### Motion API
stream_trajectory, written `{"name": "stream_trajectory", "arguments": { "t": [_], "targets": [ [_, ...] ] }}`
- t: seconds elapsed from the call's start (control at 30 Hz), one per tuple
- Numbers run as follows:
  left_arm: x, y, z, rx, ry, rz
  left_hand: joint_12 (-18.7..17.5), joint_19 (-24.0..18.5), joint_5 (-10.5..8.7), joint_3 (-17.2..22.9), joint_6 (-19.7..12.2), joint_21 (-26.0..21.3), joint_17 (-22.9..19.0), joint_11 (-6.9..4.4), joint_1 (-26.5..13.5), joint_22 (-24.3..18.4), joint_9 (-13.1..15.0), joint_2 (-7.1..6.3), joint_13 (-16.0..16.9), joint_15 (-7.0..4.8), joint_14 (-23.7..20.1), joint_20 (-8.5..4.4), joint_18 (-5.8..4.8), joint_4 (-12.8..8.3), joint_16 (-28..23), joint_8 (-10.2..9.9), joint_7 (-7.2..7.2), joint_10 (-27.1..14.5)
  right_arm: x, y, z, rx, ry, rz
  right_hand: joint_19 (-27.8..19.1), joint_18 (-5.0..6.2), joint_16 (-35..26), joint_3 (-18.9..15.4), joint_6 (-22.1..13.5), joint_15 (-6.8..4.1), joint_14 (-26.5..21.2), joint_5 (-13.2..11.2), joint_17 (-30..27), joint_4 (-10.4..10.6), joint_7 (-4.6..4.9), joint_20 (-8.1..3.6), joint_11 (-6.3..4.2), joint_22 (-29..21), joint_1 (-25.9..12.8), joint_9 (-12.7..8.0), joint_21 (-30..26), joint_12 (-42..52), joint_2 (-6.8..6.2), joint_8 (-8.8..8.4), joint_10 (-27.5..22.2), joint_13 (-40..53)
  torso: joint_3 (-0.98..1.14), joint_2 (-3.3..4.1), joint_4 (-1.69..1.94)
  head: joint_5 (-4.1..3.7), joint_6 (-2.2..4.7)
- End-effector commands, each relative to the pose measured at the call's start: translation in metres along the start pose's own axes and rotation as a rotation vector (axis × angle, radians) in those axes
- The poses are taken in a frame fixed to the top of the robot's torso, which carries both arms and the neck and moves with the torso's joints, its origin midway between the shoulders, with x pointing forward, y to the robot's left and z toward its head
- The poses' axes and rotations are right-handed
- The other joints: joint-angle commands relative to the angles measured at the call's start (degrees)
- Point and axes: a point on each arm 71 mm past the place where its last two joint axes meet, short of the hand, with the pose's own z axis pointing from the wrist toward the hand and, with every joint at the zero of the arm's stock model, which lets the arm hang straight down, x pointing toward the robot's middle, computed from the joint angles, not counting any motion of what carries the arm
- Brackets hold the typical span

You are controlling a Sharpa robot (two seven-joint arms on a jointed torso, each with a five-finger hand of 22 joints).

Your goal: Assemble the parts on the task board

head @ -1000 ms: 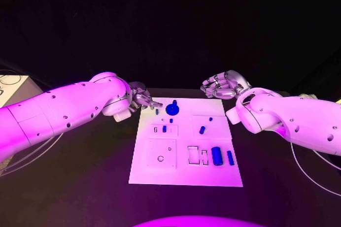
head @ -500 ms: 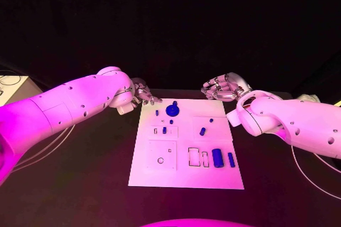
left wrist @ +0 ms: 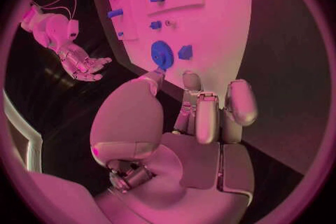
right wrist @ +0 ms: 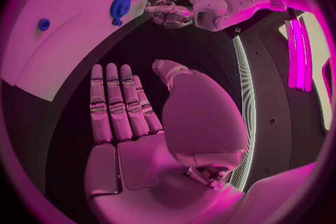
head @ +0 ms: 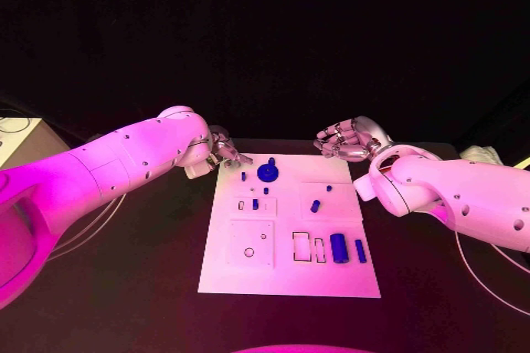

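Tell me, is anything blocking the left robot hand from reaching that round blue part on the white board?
Nothing visible. The left robot hand hovers open at the task board's far left corner, and only bare board lies between it and the round blue part.

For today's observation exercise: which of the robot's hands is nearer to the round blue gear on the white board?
Left. The left hand hovers just beside the gear, at the board's far corner; the right hand sits farther off, beyond the opposite corner.
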Motion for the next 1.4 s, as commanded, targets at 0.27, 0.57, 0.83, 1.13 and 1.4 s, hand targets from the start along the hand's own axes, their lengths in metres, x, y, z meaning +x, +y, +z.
{"name": "stream_trajectory", "arguments": {
  "t": [0.27, 0.57, 0.83, 1.13, 1.4],
  "targets": [
    [0.003, -0.002, 0.002, 0.020, 0.030, 0.024, -0.38, -0.37, 0.20, -0.33, -0.53, -0.27, 4.87, 0.14, 0.45, -0.10, -0.18, 0.24, -0.09, 0.40, 2.64, 0.10, 0.92, 0.02, -0.17, -0.34, -0.05, -0.44, 0.002, 0.004, 0.000, -0.025, 0.003, -0.001, -0.32, 0.39, 0.10, 0.05, 0.29, -0.14, -0.07, 0.23, -0.08, -0.20, 0.74, -0.13, 0.05, -0.05, -0.18, -0.03, -0.04, -0.14, 0.14, -0.05, 0.29, -0.03, -0.05, 0.04, 0.04, 0.04, -0.05],
    [0.006, -0.001, 0.004, 0.007, 0.053, 0.039, -0.32, -0.30, 0.19, -0.28, -0.48, -0.24, 4.97, 0.17, 0.63, 0.00, -0.27, 0.38, -0.05, 0.45, 2.67, 0.16, 0.90, -0.02, -0.10, -0.43, -0.02, -0.46, 0.002, 0.004, 0.000, -0.025, 0.004, -0.001, -0.32, 0.39, 0.10, 0.05, 0.29, -0.14, -0.07, 0.23, -0.08, -0.20, 0.74, -0.13, 0.05, -0.05, -0.18, -0.03, -0.04, -0.14, 0.14, -0.05, 0.29, -0.03, -0.11, 0.05, 0.06, 0.04, -0.19],
    [0.010, 0.001, 0.007, -0.007, 0.066, 0.048, -0.29, -0.32, 0.22, -0.17, -0.34, -0.25, 5.05, 0.21, 1.02, 0.01, -0.43, 0.64, -0.08, 0.50, 2.68, 0.25, 0.91, -0.06, -0.04, -0.57, 0.01, -0.53, 0.002, 0.004, -0.001, -0.026, 0.005, -0.001, -0.32, 0.39, 0.10, 0.05, 0.29, -0.14, -0.07, 0.23, -0.08, -0.20, 0.74, -0.13, 0.05, -0.05, -0.18, -0.03, -0.04, -0.14, 0.14, -0.05, 0.29, -0.03, 0.02, 0.04, -0.01, 0.07, -0.25],
    [0.014, 0.002, 0.009, -0.008, 0.087, 0.057, -0.15, -0.22, 0.25, 0.03, -0.08, -0.19, 5.16, 0.23, 1.60, 0.17, -0.62, 0.95, -0.03, 0.54, 2.71, 0.34, 0.89, -0.11, 0.04, -0.69, 0.02, -0.52, 0.002, 0.004, -0.001, -0.025, 0.004, -0.001, -0.32, 0.39, 0.10, 0.05, 0.29, -0.14, -0.07, 0.23, -0.08, -0.20, 0.74, -0.13, 0.05, -0.05, -0.18, -0.03, -0.04, -0.14, 0.14, -0.05, 0.29, -0.03, 0.04, 0.00, 0.02, -0.04, -0.28],
    [0.018, 0.002, 0.010, -0.010, 0.101, 0.063, -0.04, -0.20, 0.25, 0.12, 0.12, -0.18, 5.25, 0.22, 1.86, 0.20, -0.69, 1.10, 0.07, 0.54, 2.74, 0.37, 0.89, -0.11, 0.11, -0.72, 0.00, -0.46, 0.001, 0.004, -0.001, -0.025, 0.004, -0.001, -0.30, 0.39, 0.12, 0.16, 0.33, -0.15, -0.02, 0.41, -0.25, -0.30, 0.72, -0.14, 0.02, -0.19, -0.11, -0.04, -0.02, -0.16, 0.15, -0.06, 0.30, -0.05, 0.03, 0.02, 0.00, -0.08, -0.29]
  ]
}}
